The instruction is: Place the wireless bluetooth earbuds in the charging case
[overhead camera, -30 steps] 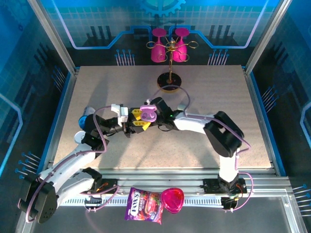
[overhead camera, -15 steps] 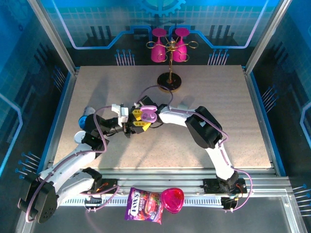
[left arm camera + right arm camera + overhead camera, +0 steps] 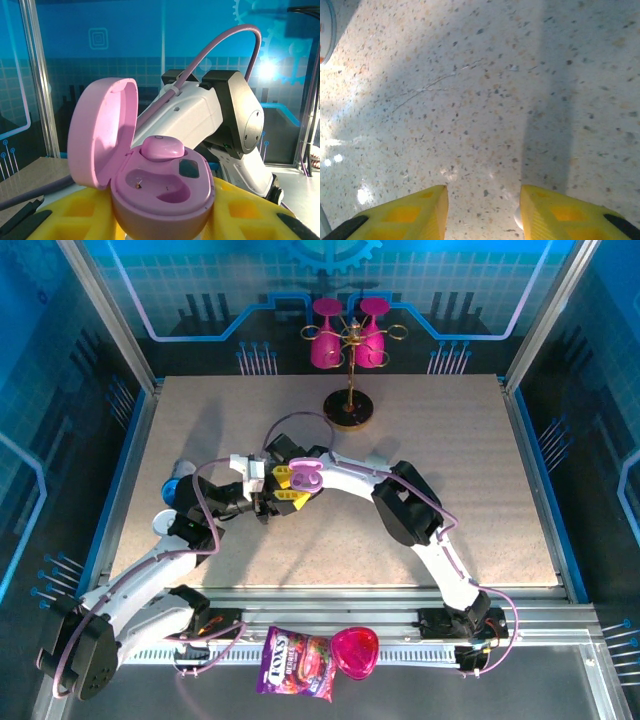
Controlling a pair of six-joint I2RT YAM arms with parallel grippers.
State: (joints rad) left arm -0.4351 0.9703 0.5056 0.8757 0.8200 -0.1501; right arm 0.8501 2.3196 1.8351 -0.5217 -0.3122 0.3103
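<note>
The left tool (image 3: pixel 162 227) is clenched on the case (image 3: pixel 160 200). One yellow finger (image 3: pixel 65 220) presses on each side of it. The case is lilac and it is open. Its lid (image 3: pixel 100 130) stands up on the left. One lilac earbud (image 3: pixel 162 147) sits in the back hole of the case. The front hole (image 3: pixel 165 187) has no bud in it.

From above, the case (image 3: pixel 306 477) is up off the bench (image 3: pixel 450 440), near the middle and a bit to the left. The right arm (image 3: pixel 400 500) bends over from the right, and its end is just behind the case.

The right tool (image 3: pixel 482 200) points down at the speckled bench. Its two yellow fingers (image 3: pixel 402 212) are apart and hold nothing. A small pale thing (image 3: pixel 517 216) peeks out beside one finger, but I cannot tell what it is.

A blue cap (image 3: pixel 178 487) lies on the bench by the left arm. Pink glasses (image 3: pixel 348 335) hang on a gold stand at the back. A candy bag (image 3: pixel 295 662) and a pink heart box (image 3: pixel 355 652) lie at the front, between the two arm bases.
</note>
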